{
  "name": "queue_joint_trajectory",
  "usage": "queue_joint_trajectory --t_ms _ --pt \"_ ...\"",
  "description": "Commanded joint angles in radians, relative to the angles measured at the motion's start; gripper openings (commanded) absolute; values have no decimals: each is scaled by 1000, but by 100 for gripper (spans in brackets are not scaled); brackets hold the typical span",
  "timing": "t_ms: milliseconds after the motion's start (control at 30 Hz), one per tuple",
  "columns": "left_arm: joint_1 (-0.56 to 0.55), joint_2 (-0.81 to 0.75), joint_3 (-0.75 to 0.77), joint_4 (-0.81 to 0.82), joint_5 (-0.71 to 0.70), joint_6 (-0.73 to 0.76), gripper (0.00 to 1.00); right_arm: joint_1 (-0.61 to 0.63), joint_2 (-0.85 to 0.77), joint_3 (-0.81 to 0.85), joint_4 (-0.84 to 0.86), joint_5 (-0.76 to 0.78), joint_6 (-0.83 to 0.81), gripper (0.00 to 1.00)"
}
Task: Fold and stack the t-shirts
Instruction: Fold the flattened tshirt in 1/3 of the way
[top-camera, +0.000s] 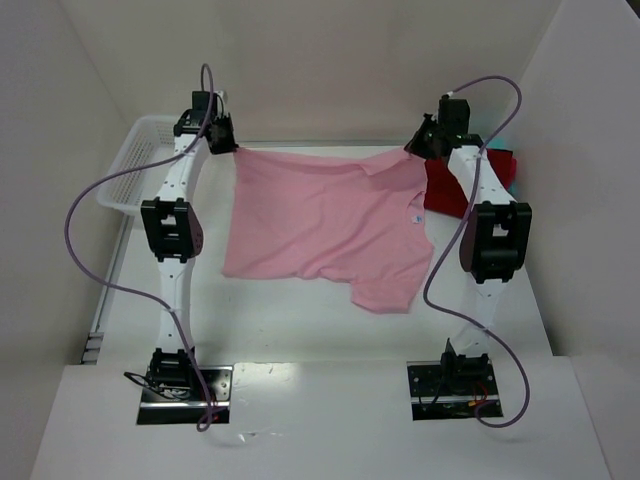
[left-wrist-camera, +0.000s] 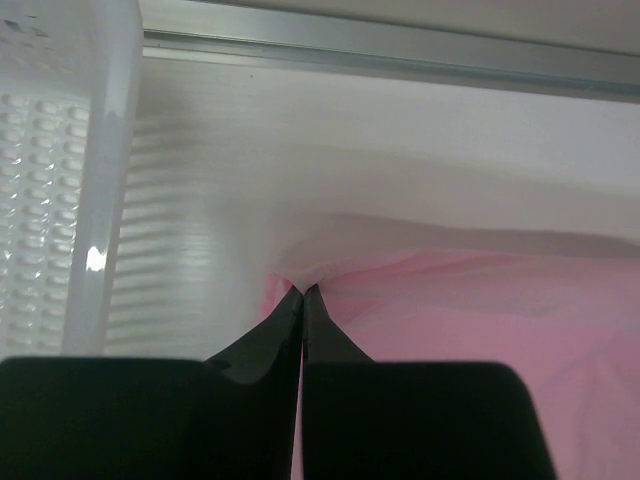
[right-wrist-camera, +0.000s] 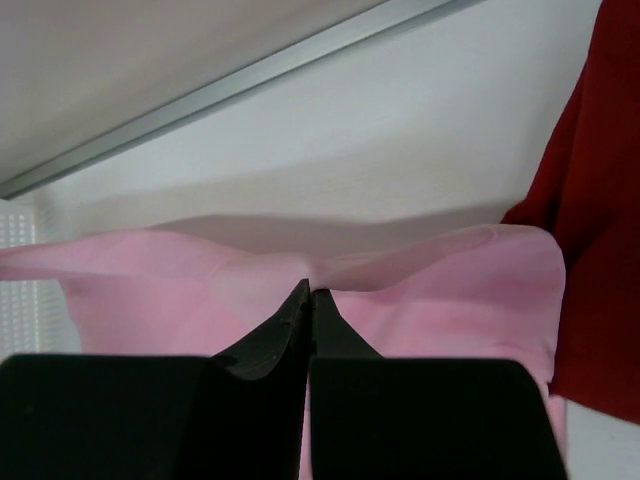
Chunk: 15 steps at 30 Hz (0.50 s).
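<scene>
A light pink t-shirt (top-camera: 320, 220) hangs stretched between my two grippers at the far side of the table, its lower part and one sleeve resting on the tabletop. My left gripper (top-camera: 232, 146) is shut on the shirt's far left corner; in the left wrist view the pink cloth (left-wrist-camera: 480, 320) bunches at the pinched fingertips (left-wrist-camera: 303, 290). My right gripper (top-camera: 416, 150) is shut on the far right edge, with the pink cloth (right-wrist-camera: 160, 280) puckered at its tips (right-wrist-camera: 310, 288). A dark red t-shirt (top-camera: 450, 190) lies at the far right, partly behind the right arm, and shows as red cloth (right-wrist-camera: 600, 200) in the right wrist view.
A white mesh basket (top-camera: 130, 170) stands at the far left beside the left arm, its wall (left-wrist-camera: 60, 200) close in the left wrist view. A metal rail (right-wrist-camera: 250, 80) runs along the back wall. White walls close in on both sides.
</scene>
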Motion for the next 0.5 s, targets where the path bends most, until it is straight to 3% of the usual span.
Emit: queue_joint_trajectory --t_ms 0,67,167,267,467 --pt "5 -156 -97 2 21 46 0 8 -137 -96 46 -28 16 0" --pt "5 -232 -177 34 21 57 0 8 -173 -119 37 -37 16 0" --pt "5 -424 -512 130 43 68 0 8 -232 -189 37 -37 16 0" --pt "15 -541 -710 200 52 68 0 8 -290 -240 37 -17 7 0" --pt "15 -641 -906 224 66 37 0 8 -410 -418 28 -28 16 0"
